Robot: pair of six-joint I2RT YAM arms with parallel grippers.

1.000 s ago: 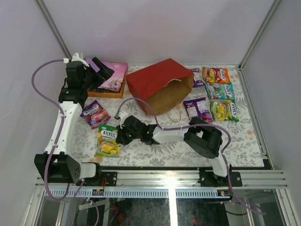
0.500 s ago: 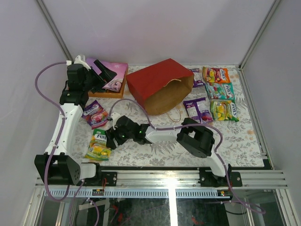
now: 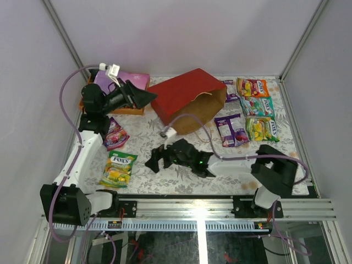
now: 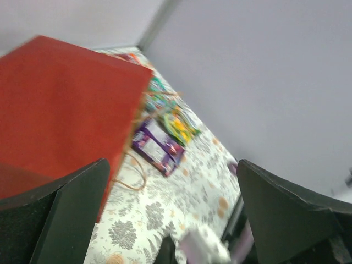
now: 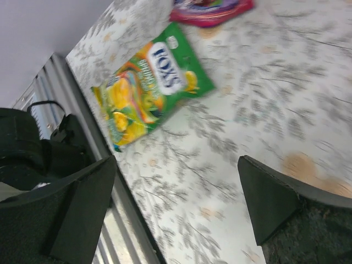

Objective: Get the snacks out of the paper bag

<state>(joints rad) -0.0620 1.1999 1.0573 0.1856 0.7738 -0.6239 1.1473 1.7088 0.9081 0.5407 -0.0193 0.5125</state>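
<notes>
1. The right gripper point(image 3: 155, 160) hangs low over the table point(image 3: 140, 179), jaws spread wide with nothing between them.
2. Just left of it lies a green candy pack point(image 3: 118, 168), flat and already out of the bag. It looks light, glossy and slippery; a pinch on a sealed edge would likely hold better than one on the puffy middle.
3. Further back lie a pink packet point(image 3: 114, 134) beside the left arm and a purple packet point(image 3: 231, 129) near the bag's mouth.
4. The paper bag point(image 3: 181, 93) lies on its side, mouth towards the arms. Whether snacks remain inside cannot be told. Thin paper, probably light and quick to slide or crumple; the rim or handles seem the best hold.
5. The left gripper point(image 3: 144, 98) hovers at the bag's closed end, jaws apart and empty.
6. Three more candy packs point(image 3: 258, 106) lie far right.
</notes>
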